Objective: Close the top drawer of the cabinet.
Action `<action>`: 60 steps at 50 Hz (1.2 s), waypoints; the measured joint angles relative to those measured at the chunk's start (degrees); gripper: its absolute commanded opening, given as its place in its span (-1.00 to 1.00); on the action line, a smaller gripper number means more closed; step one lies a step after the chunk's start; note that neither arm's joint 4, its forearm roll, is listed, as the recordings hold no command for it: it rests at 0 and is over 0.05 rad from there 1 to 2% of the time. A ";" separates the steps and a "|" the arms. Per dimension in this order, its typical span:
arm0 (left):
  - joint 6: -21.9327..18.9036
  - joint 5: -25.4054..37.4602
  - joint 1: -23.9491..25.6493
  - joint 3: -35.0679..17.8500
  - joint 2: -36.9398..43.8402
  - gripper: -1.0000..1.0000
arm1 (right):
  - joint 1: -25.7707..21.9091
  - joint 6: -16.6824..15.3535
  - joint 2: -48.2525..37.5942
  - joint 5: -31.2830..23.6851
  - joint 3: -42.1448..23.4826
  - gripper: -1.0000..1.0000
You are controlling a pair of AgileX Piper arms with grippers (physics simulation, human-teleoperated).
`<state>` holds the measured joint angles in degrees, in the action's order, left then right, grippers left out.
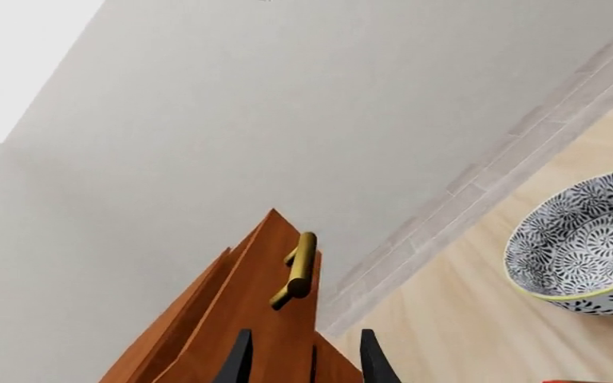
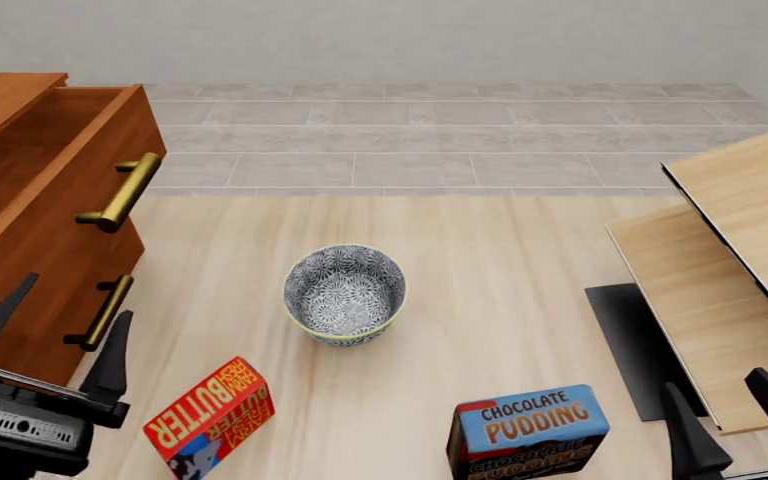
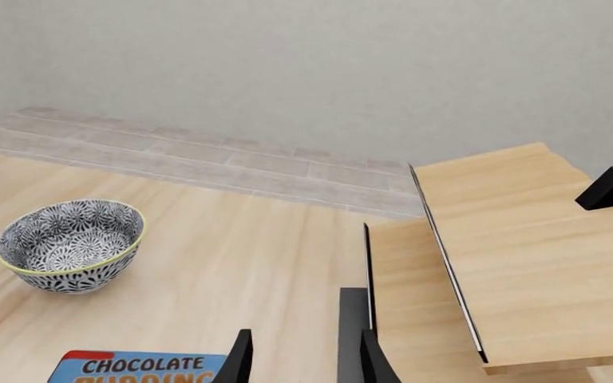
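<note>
One drawer, the top drawer [image 2: 57, 190] of the cabinet [image 2: 11, 300], stood pulled out at the upper left of the front view. It looked rigid and fairly heavy, likely sliding straight on its runners; pushing flat on the front beside the brass handle [image 2: 123, 191] seemed the sensible contact. At lower left, the left gripper [image 2: 51, 345] was spread open, holding nothing, just short of the cabinet. At lower right, the right gripper [image 2: 738, 425] looked parted and empty, though partly cropped.
</note>
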<state>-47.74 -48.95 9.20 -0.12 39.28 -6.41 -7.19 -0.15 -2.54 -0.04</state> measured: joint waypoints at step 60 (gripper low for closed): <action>-16.73 -20.95 -2.69 -6.92 25.92 1.00 | -2.38 -2.87 0.09 -0.93 0.02 1.00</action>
<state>-64.47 -69.90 6.51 -7.05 65.20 -8.79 -10.06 -0.06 -3.48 -0.01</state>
